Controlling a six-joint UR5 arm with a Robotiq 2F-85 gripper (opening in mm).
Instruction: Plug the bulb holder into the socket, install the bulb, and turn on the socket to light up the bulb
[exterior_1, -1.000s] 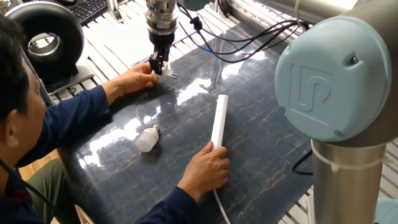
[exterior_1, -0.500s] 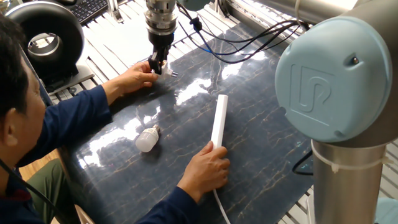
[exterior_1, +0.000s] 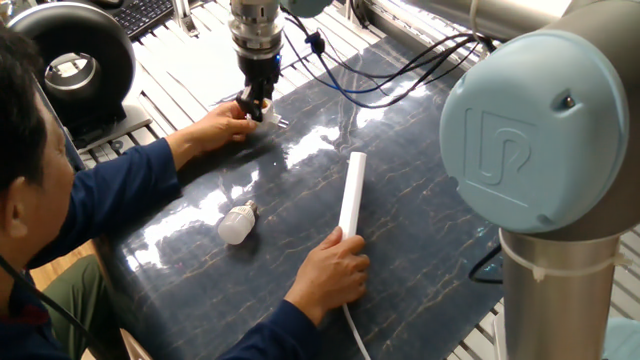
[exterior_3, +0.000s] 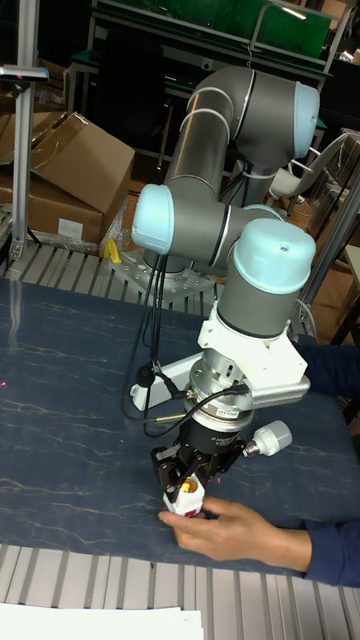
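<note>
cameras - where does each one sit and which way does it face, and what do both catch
Fixed view: sits high behind the arm's base, looking down across the dark table at the seated person; a big arm joint fills the right, the gripper hangs top centre, and the bulb and socket lie on the mat.
Tall fixed view: sits high at the table's far edge, facing the arm front-on, boxes behind.
Shared: gripper, the bulb holder in it, the person's hand beside.

Grey tubular arm (exterior_3: 235, 110) with pale-blue round joint caps (exterior_1: 535, 125) bearing an embossed logo; black cables (exterior_1: 400, 70) trail above the black end effector (exterior_3: 190, 478).
</note>
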